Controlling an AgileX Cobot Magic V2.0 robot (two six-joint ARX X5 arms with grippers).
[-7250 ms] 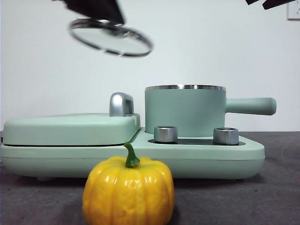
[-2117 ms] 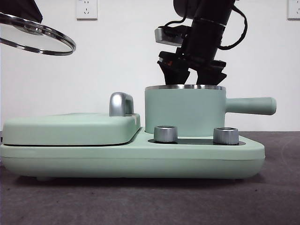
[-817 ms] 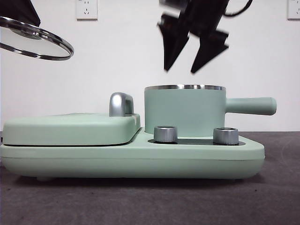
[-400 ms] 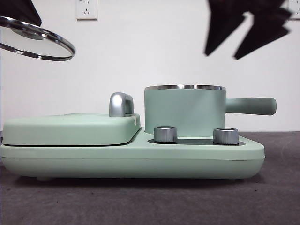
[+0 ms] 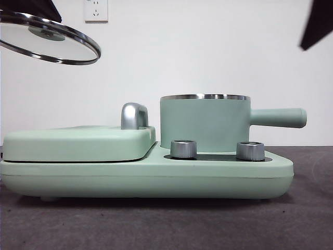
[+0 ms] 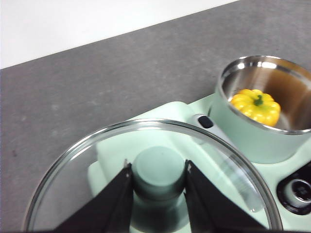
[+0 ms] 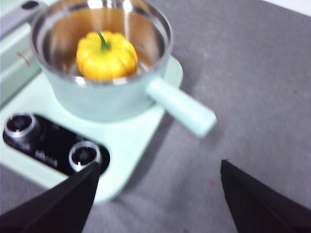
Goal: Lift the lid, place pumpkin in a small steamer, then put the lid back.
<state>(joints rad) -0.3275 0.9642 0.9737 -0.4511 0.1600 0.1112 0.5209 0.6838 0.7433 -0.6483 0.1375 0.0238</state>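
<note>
Change: right claw point(image 7: 155, 194) has moved down and off to the side; half a second ago it hung above the pot's handle, now only a black tip shows at the front view's top right corner. Lid has drifted slightly toward the pot.
Left claw point(image 6: 156, 204): pinching the small mint-green knob of the round clear glass lid with steel rim point(image 5: 49, 44); lid held high over the flat cover side, well apart from the pot, tilted, nearer-pot edge lower.
Right claw state: spread wide, holding nothing.
Pumpkin: one glossy yellow ribbed toy pumpkin point(image 7: 106, 54) sits inside the pot on its steel floor, upright, green stem pointing up.
Steamer: one mint-green cylindrical saucepan with steel rim point(image 5: 205, 125), uncovered, standing on the wide mint-green appliance base point(image 5: 145, 174); its long straight handle point(image 5: 278, 117) lies level, long axis pointing away from the flat cover.
Counts: two steel knobs point(image 5: 183, 149) on the base front; one flat mint-green cover point(image 5: 78, 143); one steel loop handle point(image 5: 134, 115).
Desk: dark grey desk point(image 5: 156, 224) carries the base.
</note>
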